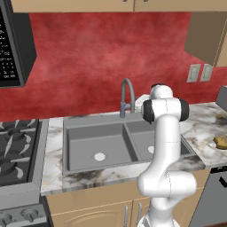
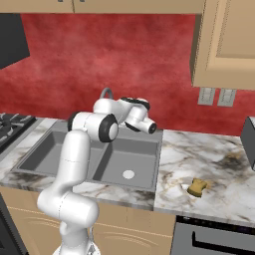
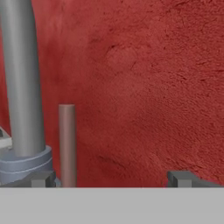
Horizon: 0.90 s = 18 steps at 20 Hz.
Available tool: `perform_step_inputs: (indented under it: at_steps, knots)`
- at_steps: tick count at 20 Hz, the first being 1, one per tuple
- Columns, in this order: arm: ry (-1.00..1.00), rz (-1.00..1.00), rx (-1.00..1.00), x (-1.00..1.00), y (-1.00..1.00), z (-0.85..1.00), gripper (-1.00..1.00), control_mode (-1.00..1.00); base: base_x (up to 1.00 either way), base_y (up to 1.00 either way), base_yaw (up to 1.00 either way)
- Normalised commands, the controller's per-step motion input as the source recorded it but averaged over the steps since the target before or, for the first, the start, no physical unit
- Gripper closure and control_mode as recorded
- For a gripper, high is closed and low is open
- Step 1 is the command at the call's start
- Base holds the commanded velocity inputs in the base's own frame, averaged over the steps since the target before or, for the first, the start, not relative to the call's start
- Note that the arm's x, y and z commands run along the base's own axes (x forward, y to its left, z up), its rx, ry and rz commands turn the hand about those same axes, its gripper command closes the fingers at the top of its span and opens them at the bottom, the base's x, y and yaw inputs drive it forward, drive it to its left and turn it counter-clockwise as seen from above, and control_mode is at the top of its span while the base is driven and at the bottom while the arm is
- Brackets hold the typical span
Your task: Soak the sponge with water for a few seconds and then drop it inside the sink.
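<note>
The yellow-tan sponge [image 1: 220, 142] [image 2: 197, 187] lies on the marble counter to the right of the sink [image 1: 111, 142] [image 2: 135, 153], clear of the arm. My gripper [image 3: 113, 179] is open, its two fingertips [image 3: 43, 179] set wide apart with nothing between them. It faces the red back wall behind the sink. The grey faucet [image 1: 127, 95] [image 3: 22, 87] stands just left of the gripper, and its thin lever [image 3: 67, 144] rises close to the left fingertip. The water is out of view.
A stove [image 1: 17, 146] lies left of the sink. Wall outlets [image 2: 216, 96] sit above the right counter, and upper cabinets [image 2: 226, 45] hang overhead. A dark appliance [image 2: 249, 137] stands at the far right of the counter.
</note>
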Motion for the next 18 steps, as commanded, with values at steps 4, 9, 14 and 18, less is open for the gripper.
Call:
perform_step_inputs:
  at_steps: [4,9,14,18]
  knots:
    - [-0.01,-0.11,0.00,0.28,0.00,0.00,-1.00,-1.00,0.00,0.00,0.00]
    - [-0.04,-0.16,0.00,0.17,0.00,0.00,-1.00,-1.00,0.00,0.00,0.00]
    - [-0.08,-0.14,0.00,0.08,-0.07,0.00,-1.00,-1.00,0.00,0.00,0.00]
    - [-0.05,-0.06,0.00,0.03,-0.12,-0.01,-1.00,-1.00,0.00,0.00,0.00]
